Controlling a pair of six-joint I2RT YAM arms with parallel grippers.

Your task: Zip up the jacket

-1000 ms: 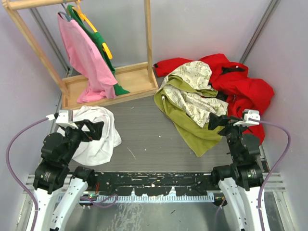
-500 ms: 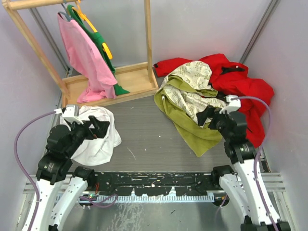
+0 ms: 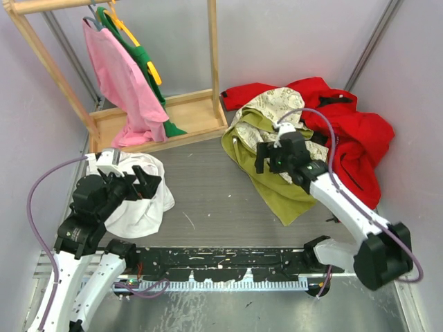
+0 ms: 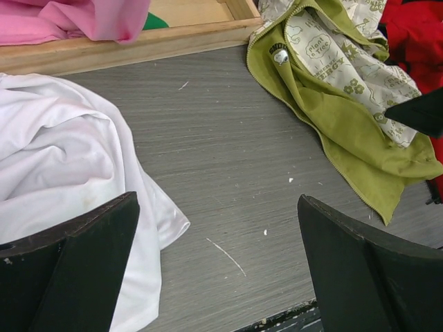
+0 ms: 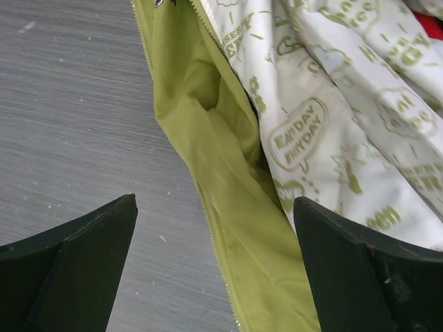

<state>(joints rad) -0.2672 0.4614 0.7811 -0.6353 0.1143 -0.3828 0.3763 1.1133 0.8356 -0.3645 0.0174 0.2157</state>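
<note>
The jacket (image 3: pixel 280 190) lies crumpled at the right of the table, olive-green outside and cream printed lining (image 3: pixel 277 107) showing. My right gripper (image 3: pixel 268 160) is open and empty, hovering over the jacket's left front edge. In the right wrist view its jaws stand wide apart over the olive fabric (image 5: pixel 242 180), and the zipper teeth (image 5: pixel 208 228) run down between them. My left gripper (image 3: pixel 147 183) is open and empty above the plain white garment (image 3: pixel 135 200). In the left wrist view the jacket (image 4: pixel 325 117) is at the far right, well away from the left gripper (image 4: pixel 218 277).
A bright red jacket (image 3: pixel 353 131) lies under and behind the olive one. A wooden rack (image 3: pixel 203 111) at the back left holds pink (image 3: pixel 124 76) and green garments. The white garment (image 4: pixel 62 159) lies at the left. Grey tabletop (image 3: pixel 208 180) separates the two piles.
My right arm has reached forward and to the left, from beside the jacket's near corner to above its left front edge. My left arm has shifted slightly forward.
</note>
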